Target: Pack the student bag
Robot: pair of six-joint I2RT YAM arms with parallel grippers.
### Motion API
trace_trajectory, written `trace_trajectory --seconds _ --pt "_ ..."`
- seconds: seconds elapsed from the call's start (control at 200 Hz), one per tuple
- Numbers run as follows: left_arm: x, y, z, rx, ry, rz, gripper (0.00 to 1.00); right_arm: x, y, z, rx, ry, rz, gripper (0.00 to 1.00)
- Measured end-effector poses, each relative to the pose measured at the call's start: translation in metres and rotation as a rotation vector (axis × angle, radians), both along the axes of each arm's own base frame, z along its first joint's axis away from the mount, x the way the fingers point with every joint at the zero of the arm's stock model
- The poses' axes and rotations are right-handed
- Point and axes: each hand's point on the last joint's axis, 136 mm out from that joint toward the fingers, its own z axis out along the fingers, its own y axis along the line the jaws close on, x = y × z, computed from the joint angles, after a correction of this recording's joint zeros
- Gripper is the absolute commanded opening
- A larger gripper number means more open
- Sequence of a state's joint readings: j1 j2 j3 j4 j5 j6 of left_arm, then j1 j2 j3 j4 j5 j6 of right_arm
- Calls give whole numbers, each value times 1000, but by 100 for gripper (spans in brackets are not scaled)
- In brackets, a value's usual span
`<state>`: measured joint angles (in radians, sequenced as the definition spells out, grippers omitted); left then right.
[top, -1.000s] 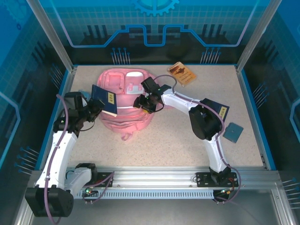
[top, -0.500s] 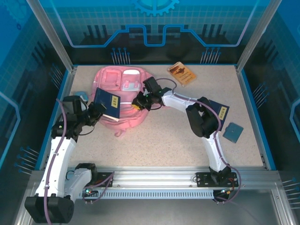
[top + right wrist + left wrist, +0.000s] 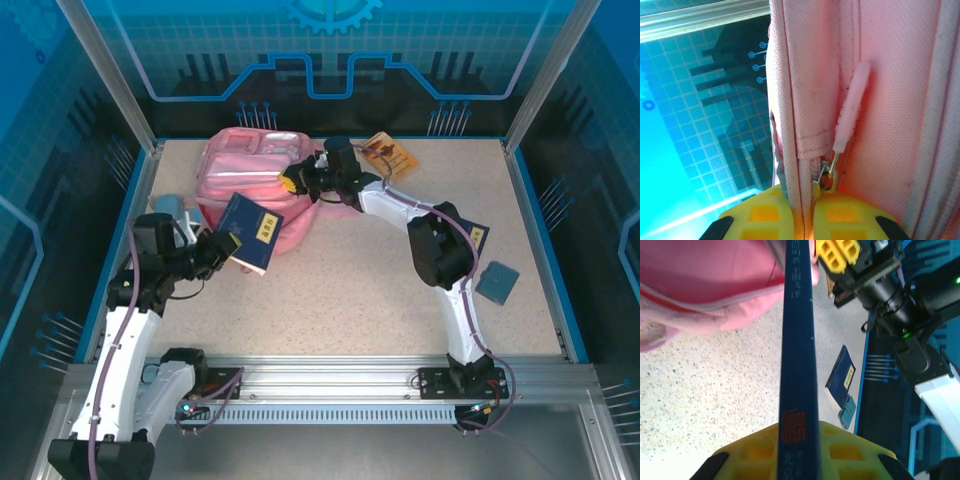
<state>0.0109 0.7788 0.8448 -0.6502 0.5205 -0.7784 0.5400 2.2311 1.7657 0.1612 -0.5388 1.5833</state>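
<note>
The student bag (image 3: 248,178), soft and pink, is bunched up at the back left of the table. My right gripper (image 3: 296,181) is shut on its right edge. In the right wrist view the yellow fingers (image 3: 765,217) pinch a pink seam (image 3: 805,100) beside a metal zipper slider (image 3: 826,179) with a pink pull. My left gripper (image 3: 224,244) is shut on a dark blue book (image 3: 253,231), held in front of the bag. The left wrist view looks along the book's spine (image 3: 798,355), with the bag (image 3: 705,280) beyond it on the left.
A light-blue pencil case (image 3: 168,208) lies left of the bag. A brown book (image 3: 390,156) sits at the back. Another blue book (image 3: 472,236) and a small teal item (image 3: 497,282) lie on the right, partly under the right arm.
My right gripper has shut on the bag's edge and pulled the bag toward the back. My left arm has drawn the blue book nearer and rightward. The pencil case is uncovered.
</note>
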Motion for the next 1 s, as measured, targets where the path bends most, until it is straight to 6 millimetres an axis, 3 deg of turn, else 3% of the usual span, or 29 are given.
trace_trajectory --seconds 0.28,0.5,0.69,1.001 --pt "-9 -13 -17 -13 31 -73 10 20 -17 15 51 24 -60 8" --pt "-6 -9 -47 -15 93 -33 10 24 -20 26 88 47 -70 8" --pt "24 -4 -69 -65 115 68 9 18 -21 25 103 78 -61 8" --pt "92 3 -70 -178 4 196 9 -7 -27 41 141 124 -31 8"
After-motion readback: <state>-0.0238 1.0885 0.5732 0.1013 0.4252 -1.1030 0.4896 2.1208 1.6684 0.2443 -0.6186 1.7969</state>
